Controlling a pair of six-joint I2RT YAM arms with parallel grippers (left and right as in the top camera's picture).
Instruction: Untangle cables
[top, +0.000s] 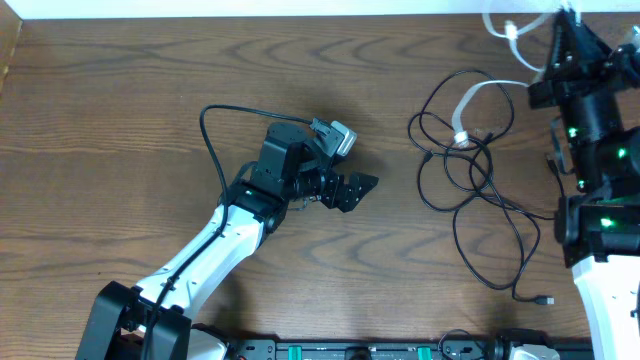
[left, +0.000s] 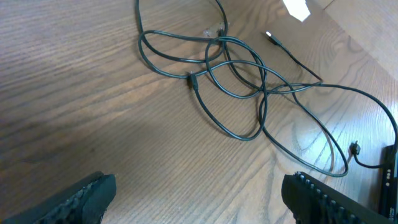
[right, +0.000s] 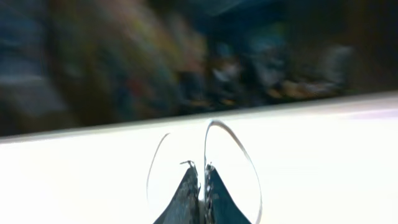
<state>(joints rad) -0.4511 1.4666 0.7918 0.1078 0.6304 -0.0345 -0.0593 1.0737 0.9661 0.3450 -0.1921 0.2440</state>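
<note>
left arm (top: 215, 250) stretches forward, left gripper (top: 352, 188) spread wide (right gripper (right: 200, 182) is pinched closed).

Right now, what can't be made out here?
- Right wrist: everything beyond the right claw is motion-blurred.
- Overhead: white cable end lost behind the right arm.
- Left wrist: which black cables lie on top at crossings, too thin; left claw fingers cut by bottom edge.
</note>
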